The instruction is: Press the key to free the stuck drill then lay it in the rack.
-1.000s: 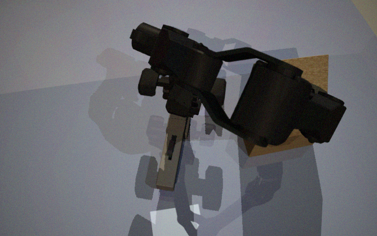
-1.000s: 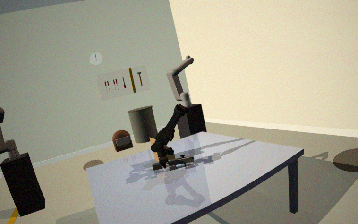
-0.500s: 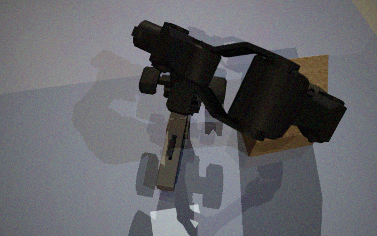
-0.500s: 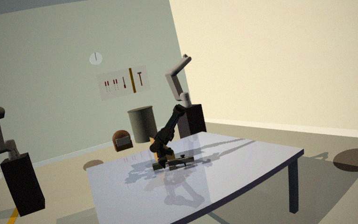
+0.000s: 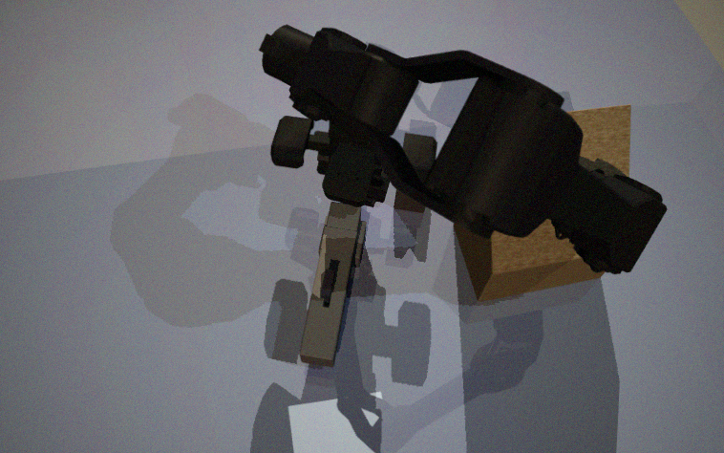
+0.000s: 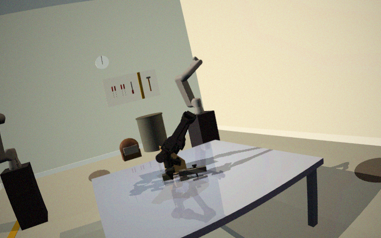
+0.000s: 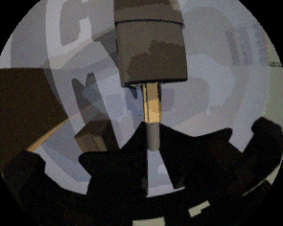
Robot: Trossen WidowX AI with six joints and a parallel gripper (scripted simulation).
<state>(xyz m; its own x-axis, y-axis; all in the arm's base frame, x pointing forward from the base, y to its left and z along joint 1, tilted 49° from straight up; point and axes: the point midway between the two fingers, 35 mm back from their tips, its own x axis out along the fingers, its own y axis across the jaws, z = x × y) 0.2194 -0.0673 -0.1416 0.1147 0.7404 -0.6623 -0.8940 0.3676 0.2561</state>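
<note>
Black gripper (image 5: 351, 180) (image 6: 170, 171) (image 7: 148, 124) closed on drill (image 7: 153, 139), at end of holder (image 5: 318, 337) (image 6: 199, 170) (image 7: 153, 53). Cannot tell whether key (image 5: 328, 283) (image 6: 194, 165) is pressed. Probably best: pull slowly, straight along holder, without twisting; if stuck, stop, check key. Only after full exit, turn toward rack (image 5: 410, 204) (image 7: 97, 137).

The top view looks steeply down from close above the worktop (image 5: 72, 252) (image 6: 254, 177), cutting off most of its edges. The exterior view stands well back, tilted sideways, and faces across the worktop toward the wall clock (image 6: 102, 62) and tool board (image 6: 131, 87). The wrist view is nearest, a round wide picture looking out past the gripper's fingers. Top and exterior share the black arm (image 5: 500, 151) (image 6: 175, 138) and the wooden block (image 5: 544, 248) (image 6: 177, 162).
</note>
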